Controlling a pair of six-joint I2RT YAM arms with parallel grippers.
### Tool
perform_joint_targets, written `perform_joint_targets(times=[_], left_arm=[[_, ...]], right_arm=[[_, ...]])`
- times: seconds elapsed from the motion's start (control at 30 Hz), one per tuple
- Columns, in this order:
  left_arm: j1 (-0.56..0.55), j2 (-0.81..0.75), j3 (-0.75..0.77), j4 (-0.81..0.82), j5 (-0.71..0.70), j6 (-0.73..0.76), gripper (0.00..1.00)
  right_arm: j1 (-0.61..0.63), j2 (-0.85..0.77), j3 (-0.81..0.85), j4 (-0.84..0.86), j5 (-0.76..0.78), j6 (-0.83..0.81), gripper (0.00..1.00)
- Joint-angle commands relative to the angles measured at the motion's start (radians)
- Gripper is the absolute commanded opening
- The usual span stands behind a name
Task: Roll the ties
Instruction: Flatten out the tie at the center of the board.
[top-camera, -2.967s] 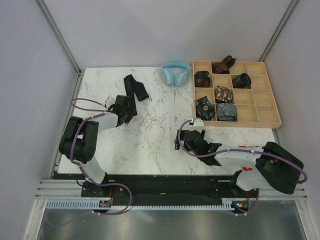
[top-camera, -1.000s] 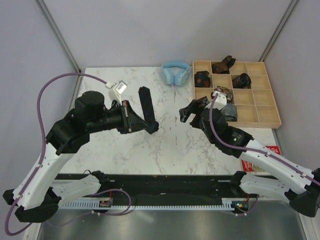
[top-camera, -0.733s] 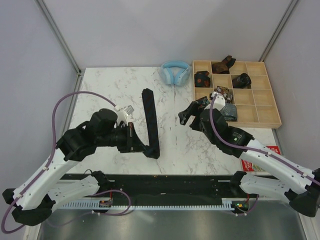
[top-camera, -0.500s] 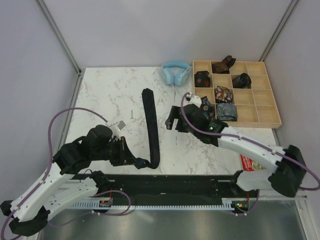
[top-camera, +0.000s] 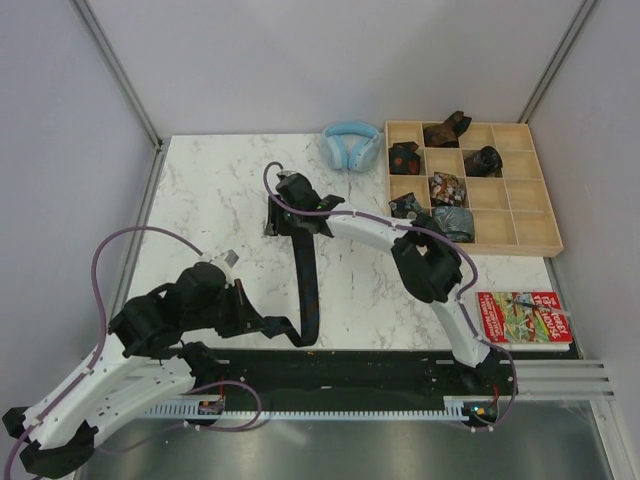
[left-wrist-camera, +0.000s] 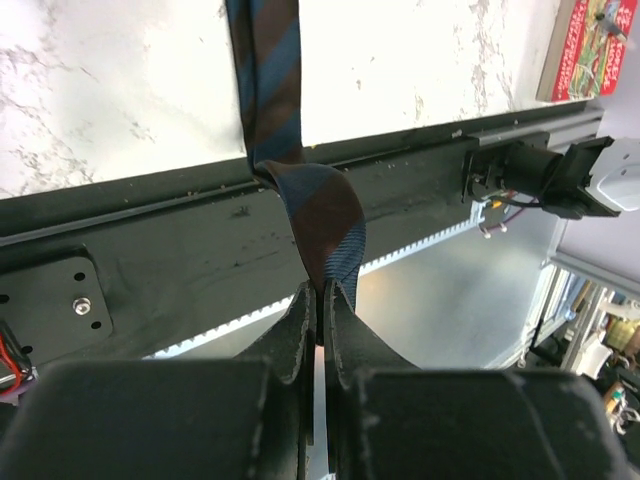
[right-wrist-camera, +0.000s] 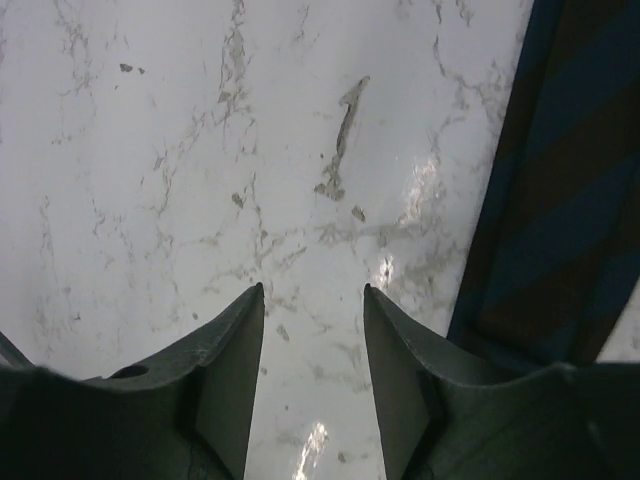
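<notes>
striped tie (top-camera: 306, 280) stretched straight, running far to near

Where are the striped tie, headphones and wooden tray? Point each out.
striped tie (top-camera: 305, 270): top external view, mid-length of the strip.
headphones (top-camera: 341, 152): top external view, one ear cup.
wooden tray (top-camera: 500, 248): top external view, near rim.

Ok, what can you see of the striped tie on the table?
The tie is narrow fabric, dark with diagonal blue and brown stripes. It lies almost straight on the marble table, far middle to near edge. Its near end curls up off the edge, pinched in the shut left gripper. The open right gripper is beside its far end, over marble.
</notes>
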Motion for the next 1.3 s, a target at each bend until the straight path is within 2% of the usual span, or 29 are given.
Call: perform_joint_targets(times=[0.0, 0.1, 0.23, 0.53, 0.77, 0.97, 1.13, 1.27], left_arm=[[-0.003, 0.001, 0.0, 0.008, -0.066, -0.027, 0.02], [-0.001, 0.011, -0.006, 0.008, -0.077, -0.022, 0.02], [-0.001, 0.027, -0.013, 0.01, -0.106, 0.002, 0.02], [-0.001, 0.158, 0.044, 0.001, -0.239, 0.111, 0.02], [0.008, 0.201, 0.098, 0.008, -0.334, 0.237, 0.02], [0.025, 0.22, 0.142, -0.002, -0.316, 0.328, 0.02], [0.028, 0.246, 0.197, -0.114, -0.295, 0.351, 0.02], [0.028, 0.225, 0.204, -0.177, -0.206, 0.369, 0.02]], right_arm=[[-0.037, 0.187, 0.178, 0.017, -0.104, 0.006, 0.51], [-0.073, 0.253, 0.229, 0.02, -0.106, 0.017, 0.45], [-0.135, 0.28, 0.209, 0.026, -0.114, 0.017, 0.38], [-0.282, 0.214, 0.031, 0.047, -0.078, -0.026, 0.36], [-0.368, 0.139, -0.073, 0.05, -0.025, -0.054, 0.36], [-0.426, 0.067, -0.127, 0.046, 0.037, -0.045, 0.36], [-0.42, 0.027, -0.09, 0.04, -0.072, -0.046, 0.37], [-0.39, -0.05, -0.083, 0.041, -0.152, -0.031, 0.38]])
